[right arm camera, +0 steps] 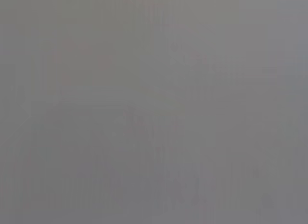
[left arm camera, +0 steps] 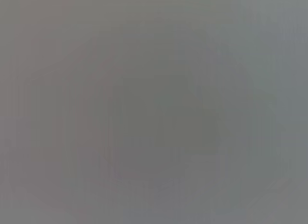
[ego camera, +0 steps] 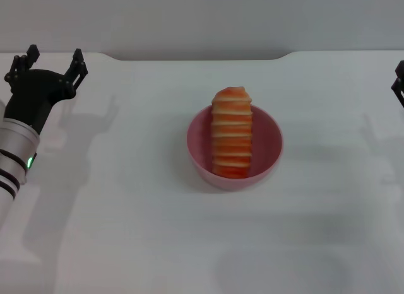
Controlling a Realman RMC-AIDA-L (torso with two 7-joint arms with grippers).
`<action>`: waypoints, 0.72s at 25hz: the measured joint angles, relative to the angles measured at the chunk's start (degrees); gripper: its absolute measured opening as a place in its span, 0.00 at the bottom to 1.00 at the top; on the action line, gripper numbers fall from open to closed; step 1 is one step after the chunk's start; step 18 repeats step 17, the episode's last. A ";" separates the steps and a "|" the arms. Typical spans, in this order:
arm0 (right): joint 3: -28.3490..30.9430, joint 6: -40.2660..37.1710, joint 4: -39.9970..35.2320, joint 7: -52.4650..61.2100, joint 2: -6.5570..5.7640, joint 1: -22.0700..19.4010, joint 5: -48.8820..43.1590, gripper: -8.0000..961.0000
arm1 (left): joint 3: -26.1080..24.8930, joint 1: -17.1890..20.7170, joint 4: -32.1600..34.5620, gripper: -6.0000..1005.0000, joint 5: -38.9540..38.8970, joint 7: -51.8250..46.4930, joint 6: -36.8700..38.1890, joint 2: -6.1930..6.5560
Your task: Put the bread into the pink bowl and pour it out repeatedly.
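Both wrist views: flat grey blur, nothing readable. Right gripper (ego camera: 399, 82) cut off at frame edge, only dark sliver showing, cannot tell its state. Left gripper (ego camera: 53, 62) far left over surface (ego camera: 126, 231), black fingers spread apart, holding nothing, well apart from bowl. Bread (ego camera: 231, 131) lying in pink bowl (ego camera: 199, 149) mid-surface, ridged orange-red and cream stripes up, far end poking over rim. Bowl round, deep, smooth plastic. Surface plain white, matte.

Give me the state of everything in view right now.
bread: in the bowl, striped side up, far end poking over the rim.
bowl: upright on the table.
left gripper: open, empty, far left.
right gripper: at the right edge, mostly out of view.
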 joint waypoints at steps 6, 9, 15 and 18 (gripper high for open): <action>0.02 -0.50 0.27 0.38 -0.01 -0.17 0.71 0.85 | 0.02 0.48 0.14 0.83 -1.13 -3.93 2.34 0.03; -0.10 -0.66 0.02 0.94 0.03 -0.11 3.76 0.85 | -0.08 0.71 0.11 0.83 -1.22 -5.13 2.90 0.10; -0.27 -0.67 0.29 3.26 -0.17 0.22 5.27 0.85 | 0.04 1.19 0.35 0.83 -1.21 -5.21 3.58 0.15; -0.27 -0.67 0.37 3.28 -0.20 0.26 5.27 0.85 | 0.05 1.29 0.36 0.83 -1.20 -5.22 3.69 0.14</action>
